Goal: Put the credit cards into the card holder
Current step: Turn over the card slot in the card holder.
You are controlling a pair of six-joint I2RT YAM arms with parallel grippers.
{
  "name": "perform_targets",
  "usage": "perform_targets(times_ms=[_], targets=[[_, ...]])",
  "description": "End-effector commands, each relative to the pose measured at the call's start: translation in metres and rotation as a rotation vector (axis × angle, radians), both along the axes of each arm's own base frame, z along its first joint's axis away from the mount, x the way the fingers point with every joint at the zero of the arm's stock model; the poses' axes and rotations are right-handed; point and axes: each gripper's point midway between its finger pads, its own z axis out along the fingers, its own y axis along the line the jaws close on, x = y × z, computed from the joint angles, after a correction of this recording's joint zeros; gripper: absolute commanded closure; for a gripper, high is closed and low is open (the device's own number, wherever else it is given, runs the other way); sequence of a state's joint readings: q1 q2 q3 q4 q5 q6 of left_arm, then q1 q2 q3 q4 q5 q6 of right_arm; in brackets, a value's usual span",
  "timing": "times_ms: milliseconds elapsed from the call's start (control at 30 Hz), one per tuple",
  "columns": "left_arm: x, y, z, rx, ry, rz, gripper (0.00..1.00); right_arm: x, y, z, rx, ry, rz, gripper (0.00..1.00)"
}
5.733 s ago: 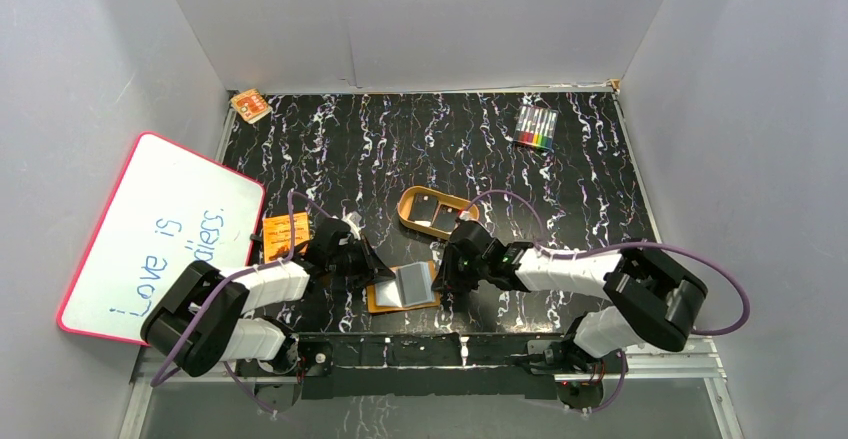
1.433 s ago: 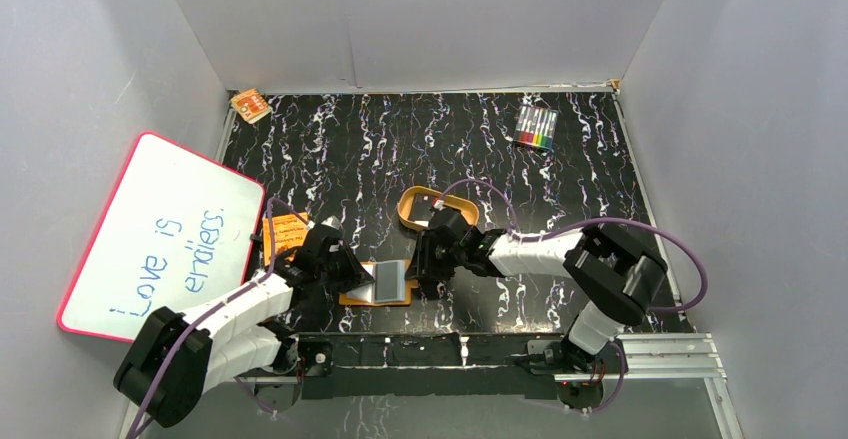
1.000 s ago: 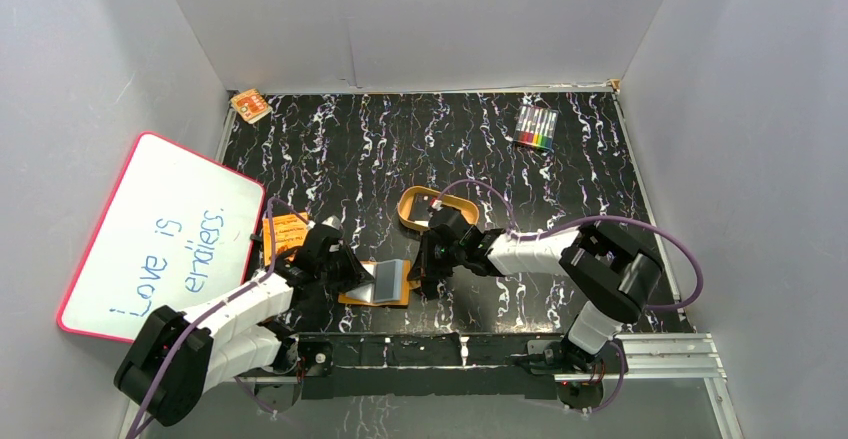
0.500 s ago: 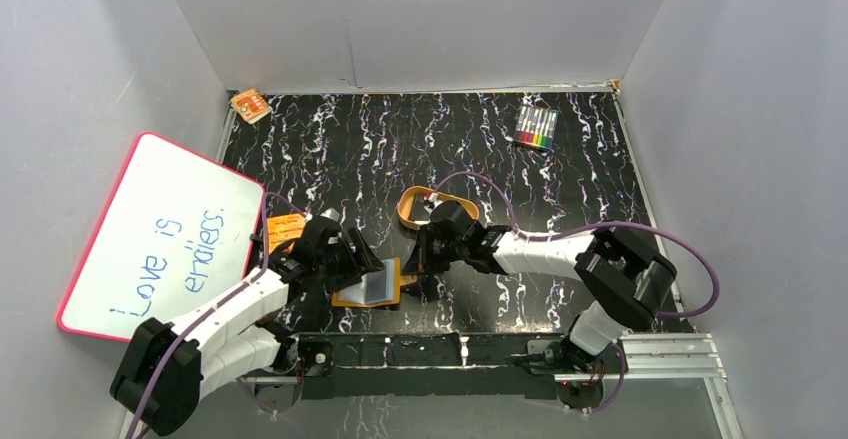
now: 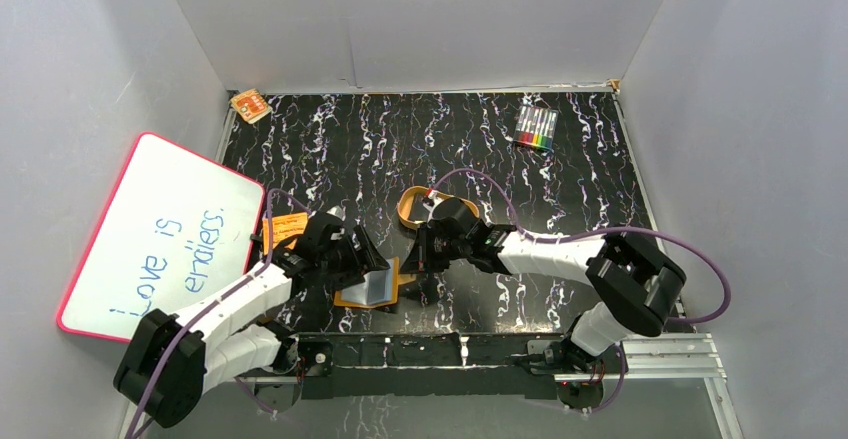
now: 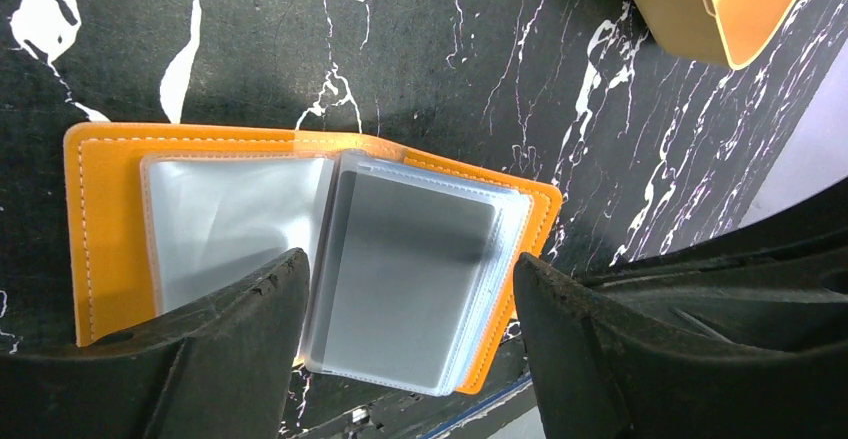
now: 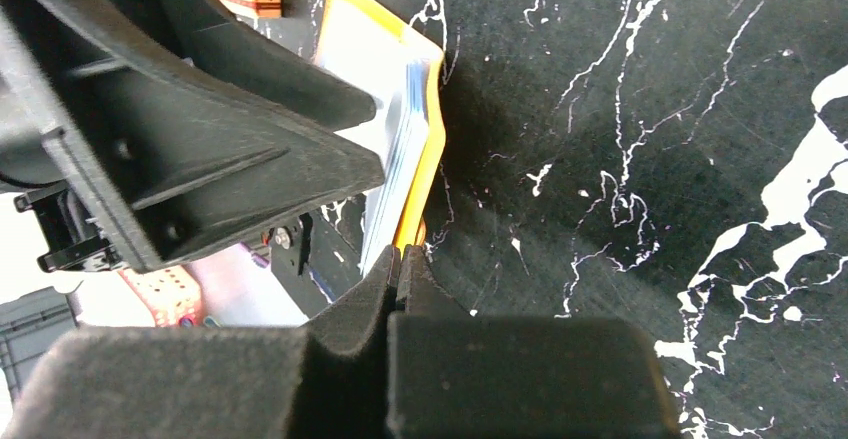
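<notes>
Card holder (image 6: 105,229) lies open on the black marbled table (image 6: 250,49), straight below the left gripper (image 6: 410,264). That claw's jaws stand wide apart and grip nothing: one finger hangs over the left-hand page, and the other is past the right edge of the fanned clear sleeves (image 6: 420,289). A dark grey rectangle shows through the top sleeve; whether it is a credit card cannot be told. The right gripper (image 7: 400,257) has its jaws pressed together, with the holder's orange edge pinched between them. Its tips are right at the holder's orange edge. A tan oval tray (image 5: 408,204) sits just beyond the right claw.
</notes>
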State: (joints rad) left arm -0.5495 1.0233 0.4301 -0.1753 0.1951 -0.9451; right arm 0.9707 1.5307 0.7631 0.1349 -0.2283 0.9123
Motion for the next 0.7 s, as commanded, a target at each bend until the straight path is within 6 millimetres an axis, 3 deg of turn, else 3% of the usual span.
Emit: perform_targets(times_ms=[0, 333, 667], targets=[[0.004, -0.011, 0.010, -0.032, -0.022, -0.051, 0.31, 0.006, 0.015, 0.039, 0.108, -0.068, 0.028, 1.00], [0.002, -0.009, 0.000, 0.005, -0.006, -0.087, 0.31, 0.005, 0.016, 0.043, 0.122, -0.067, 0.031, 1.00], [0.005, -0.013, 0.013, -0.024, -0.034, -0.093, 0.26, 0.005, 0.017, 0.051, 0.137, -0.077, 0.035, 1.00]])
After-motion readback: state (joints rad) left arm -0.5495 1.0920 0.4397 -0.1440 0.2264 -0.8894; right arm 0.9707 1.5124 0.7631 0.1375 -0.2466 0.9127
